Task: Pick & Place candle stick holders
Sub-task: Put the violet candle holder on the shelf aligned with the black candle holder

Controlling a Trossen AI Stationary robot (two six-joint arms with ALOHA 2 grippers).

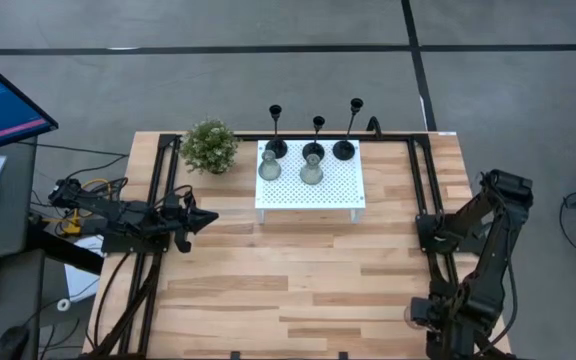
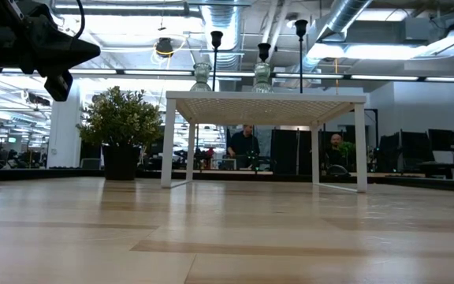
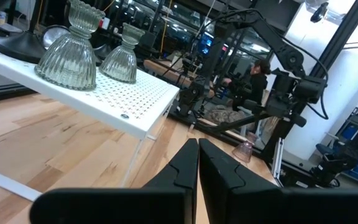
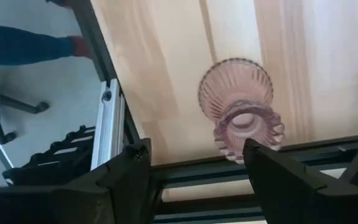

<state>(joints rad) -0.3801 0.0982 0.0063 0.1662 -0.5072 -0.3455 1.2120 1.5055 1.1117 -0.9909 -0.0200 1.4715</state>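
A white perforated stand at the far middle carries three black thin-stemmed holders along its far edge, on their round bases. Two pale green glass holders stand in front of them; they also show in the left wrist view. The pink glass holder stands upright on the table at the near right corner. My right gripper hangs open above it, with the holder below and near one finger. My left gripper is shut and empty, raised over the table's left side.
A small bushy plant in a dark pot stands left of the stand. Black frame rails run along the table's left and right sides. A person's sleeve and hand show beyond the table edge. People sit in the room behind.
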